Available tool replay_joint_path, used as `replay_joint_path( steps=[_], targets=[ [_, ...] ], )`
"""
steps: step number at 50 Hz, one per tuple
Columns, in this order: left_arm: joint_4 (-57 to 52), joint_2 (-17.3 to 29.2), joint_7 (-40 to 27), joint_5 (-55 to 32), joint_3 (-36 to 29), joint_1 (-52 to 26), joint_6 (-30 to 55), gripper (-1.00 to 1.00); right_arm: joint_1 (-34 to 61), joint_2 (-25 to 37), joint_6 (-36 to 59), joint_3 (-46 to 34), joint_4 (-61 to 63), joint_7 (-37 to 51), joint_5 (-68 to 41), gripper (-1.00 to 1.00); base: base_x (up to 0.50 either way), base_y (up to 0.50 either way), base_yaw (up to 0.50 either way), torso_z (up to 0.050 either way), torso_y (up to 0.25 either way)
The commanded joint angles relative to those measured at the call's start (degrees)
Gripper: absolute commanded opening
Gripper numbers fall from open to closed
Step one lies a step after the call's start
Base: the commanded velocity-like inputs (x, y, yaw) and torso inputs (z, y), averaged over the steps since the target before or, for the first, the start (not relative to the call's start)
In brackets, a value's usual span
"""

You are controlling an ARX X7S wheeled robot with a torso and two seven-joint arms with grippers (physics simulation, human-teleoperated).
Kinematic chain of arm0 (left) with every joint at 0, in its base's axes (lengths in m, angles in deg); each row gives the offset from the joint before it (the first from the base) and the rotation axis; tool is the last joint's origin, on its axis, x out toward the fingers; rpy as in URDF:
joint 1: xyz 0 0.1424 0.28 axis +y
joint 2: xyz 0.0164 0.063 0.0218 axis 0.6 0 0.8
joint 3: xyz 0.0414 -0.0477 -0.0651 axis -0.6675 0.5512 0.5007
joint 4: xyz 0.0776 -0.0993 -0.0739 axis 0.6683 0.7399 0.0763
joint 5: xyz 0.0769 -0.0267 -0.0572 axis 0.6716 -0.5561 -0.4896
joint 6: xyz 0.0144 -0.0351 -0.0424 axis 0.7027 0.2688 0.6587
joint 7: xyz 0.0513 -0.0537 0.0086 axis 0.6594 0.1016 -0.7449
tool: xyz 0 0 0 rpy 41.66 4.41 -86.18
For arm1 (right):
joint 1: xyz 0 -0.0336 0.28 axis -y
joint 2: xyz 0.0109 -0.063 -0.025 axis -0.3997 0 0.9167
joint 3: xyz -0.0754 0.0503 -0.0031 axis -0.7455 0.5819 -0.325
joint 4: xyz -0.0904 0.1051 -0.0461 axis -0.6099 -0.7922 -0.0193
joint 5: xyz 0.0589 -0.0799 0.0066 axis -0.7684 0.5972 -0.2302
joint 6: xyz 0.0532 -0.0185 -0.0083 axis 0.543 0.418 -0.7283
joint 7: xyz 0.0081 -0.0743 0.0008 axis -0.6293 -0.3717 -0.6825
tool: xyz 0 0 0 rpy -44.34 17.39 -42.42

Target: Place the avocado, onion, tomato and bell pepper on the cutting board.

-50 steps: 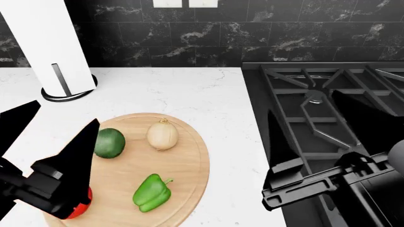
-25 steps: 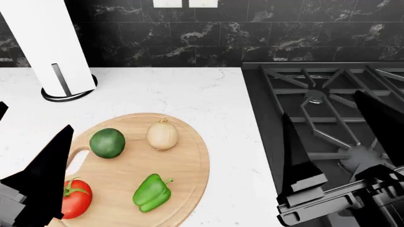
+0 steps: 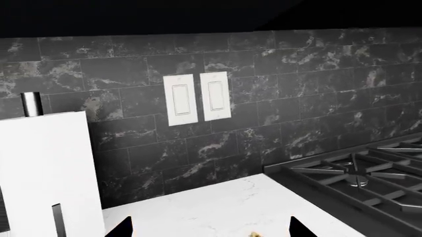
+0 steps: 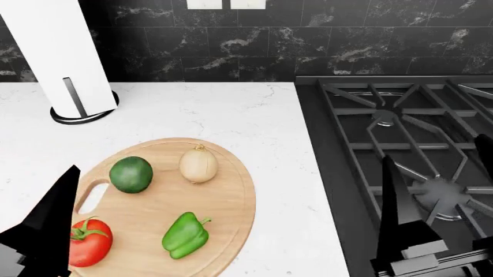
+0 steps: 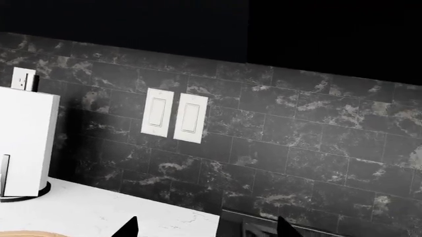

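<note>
the avocado (image 4: 131, 174), onion (image 4: 198, 165), tomato (image 4: 90, 242) and bell pepper (image 4: 185, 235) all lay on the cutting board (image 4: 228, 202), apart from one another. the left gripper (image 3: 205, 228) and the right gripper (image 5: 207, 227) each held nothing, fingertips spread wide. the left gripper's finger (image 4: 48, 228) overlapped the board's left edge.
</note>
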Motion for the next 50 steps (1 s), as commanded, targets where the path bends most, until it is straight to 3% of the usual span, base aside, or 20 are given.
replay_joint_path(
  steps=[1, 12, 23, 34, 50],
  targets=[
    [0.1, -6.4, 3.4, -0.5, 4.9, -7.6, 12.8, 1.0, -2.3, 0.8, 1.0, 5.4, 0.0, 0.1, -2.5, 1.0, 0.0, 0.0, 0.0, 0.0, 0.0],
    [0.6, -6.2, 3.0, -3.2, 9.2, -8.0, 12.5, 1.0, -3.2, 1.4, 1.0, 10.4, 0.0, 0.1, -6.6, 1.0, 0.0, 0.0, 0.0, 0.0, 0.0],
    [2.1, -7.0, 2.0, -7.5, 14.9, -8.0, 6.5, 1.0, -2.7, 10.2, -2.8, 20.2, 0.0, 0.1, -15.8, 1.0, 0.0, 0.0, 0.0, 0.0, 0.0],
    [2.5, -7.0, 2.4, -7.4, 17.6, -8.2, 6.3, 1.0, -1.8, 15.2, -5.6, 23.4, 0.0, 0.1, -18.3, 1.0, 0.0, 0.0, 0.0, 0.0, 0.0],
    [3.3, -9.3, 4.7, -8.7, 21.6, -7.6, 5.5, 1.0, 1.1, 14.2, -7.1, 24.9, 0.0, 0.1, -20.2, 1.0, 0.0, 0.0, 0.0, 0.0, 0.0]
  ],
)
